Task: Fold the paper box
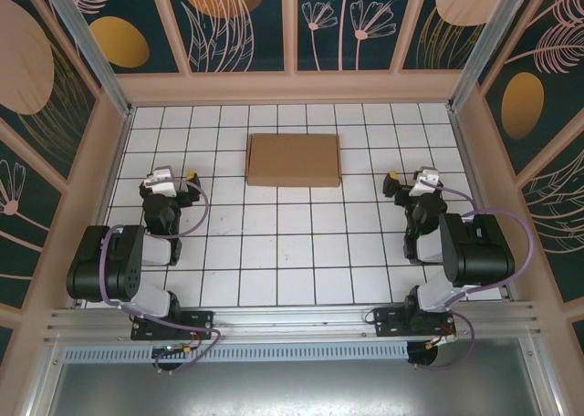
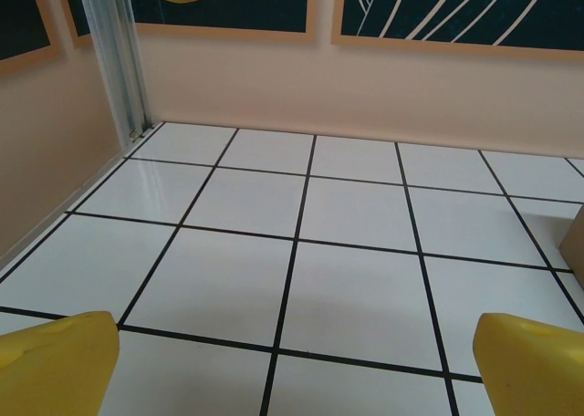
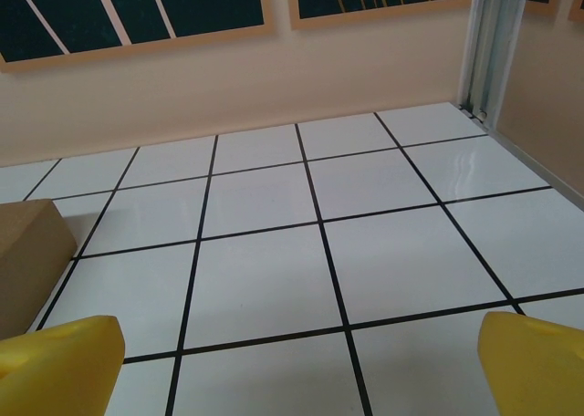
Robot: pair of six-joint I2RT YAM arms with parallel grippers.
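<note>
White tiles with black grout lines cover the counter (image 1: pixel 274 261). It is boxed in by peach walls (image 1: pixel 292 86) carrying dark panels painted with leaves and orange ovals.

From above, we see the paper box (image 1: pixel 293 160) lying toward twelve o'clock from the counter's middle, near the back wall but not touching it. It is plain brown cardboard, folded into a flat rectangle with its long side running nine to three, and it spans several tiles. Its edges look straight and its top face is even in colour.

The left end effector (image 1: pixel 169 179) sits at about eight o'clock from the box and the right end effector (image 1: pixel 413 179) at about four o'clock. Both are well apart from it.

In the left wrist view, the yellow fingers (image 2: pixel 55 366) stand at the bottom corners, spread as wide as they go, with bare tile between them. A brown sliver of the box (image 2: pixel 575 247) shows at the three o'clock edge, and a metal post (image 2: pixel 114 60) rises at eleven o'clock.

In the right wrist view, the fingers (image 3: pixel 534 361) are spread just as wide, and neither end effector grips anything. Here the box (image 3: pixel 23 261) enters at the nine o'clock edge. It rests on the tiles and shows a low side face under its top.
</note>
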